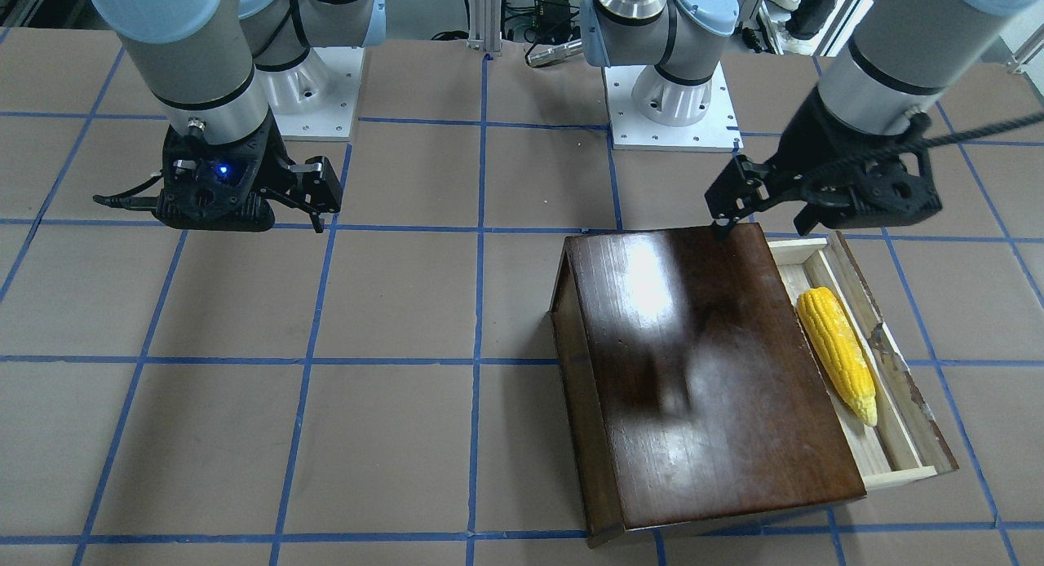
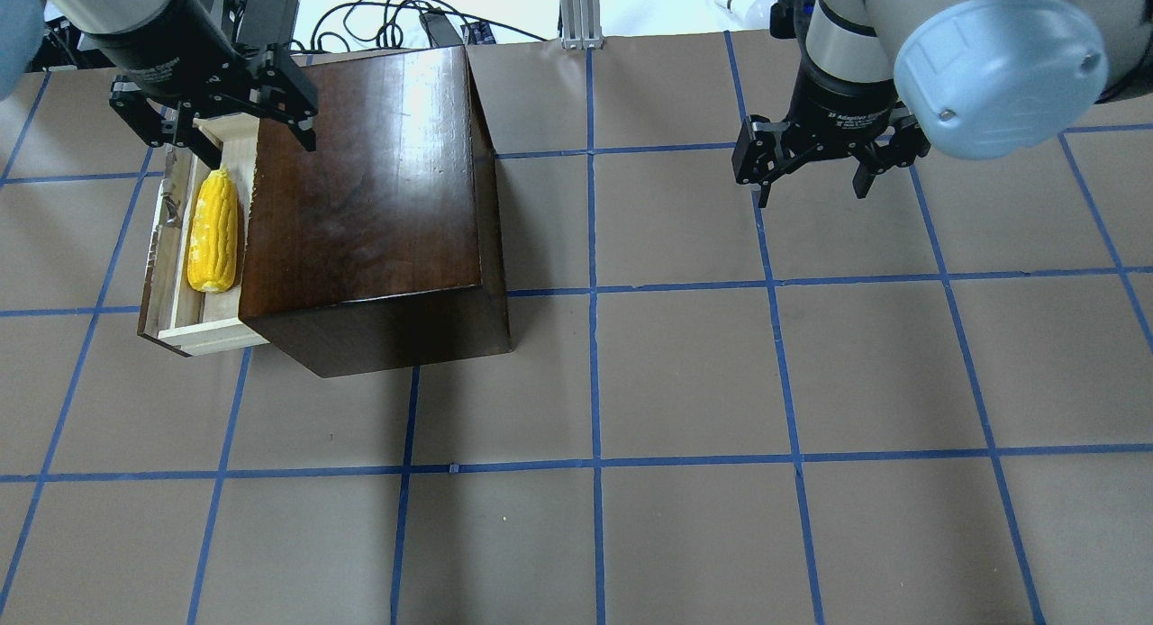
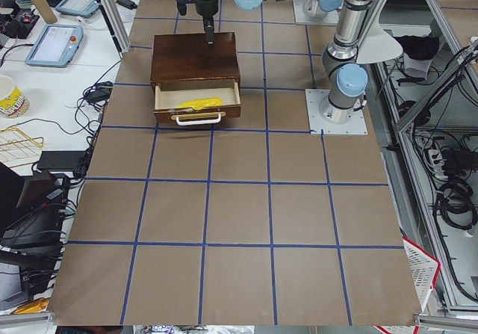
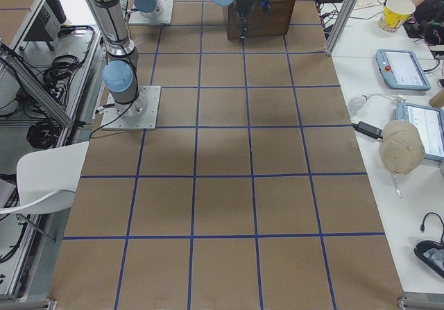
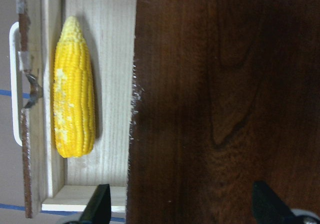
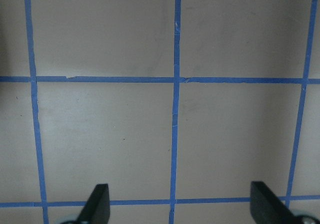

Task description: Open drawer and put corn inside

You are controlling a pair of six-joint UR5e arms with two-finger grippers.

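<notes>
The glossy dark-brown box (image 2: 369,184) stands on the table's left half. Its pale wood drawer (image 2: 212,323) is pulled partly out to the left. The yellow corn (image 2: 214,233) lies lengthwise inside the drawer, also seen in the front-facing view (image 1: 840,354) and the left wrist view (image 5: 74,91). My left gripper (image 2: 230,143) is open and empty, hovering above the far end of the drawer and the box edge; it touches nothing. My right gripper (image 2: 811,191) is open and empty above bare table on the right half, far from the box.
The table is brown board with a blue tape grid (image 2: 594,292). The drawer has a white handle (image 3: 199,119) on its chipped dark front panel (image 1: 905,370). The arm bases (image 1: 669,101) stand at the robot's edge. Side desks hold tablets (image 3: 56,42) and cables.
</notes>
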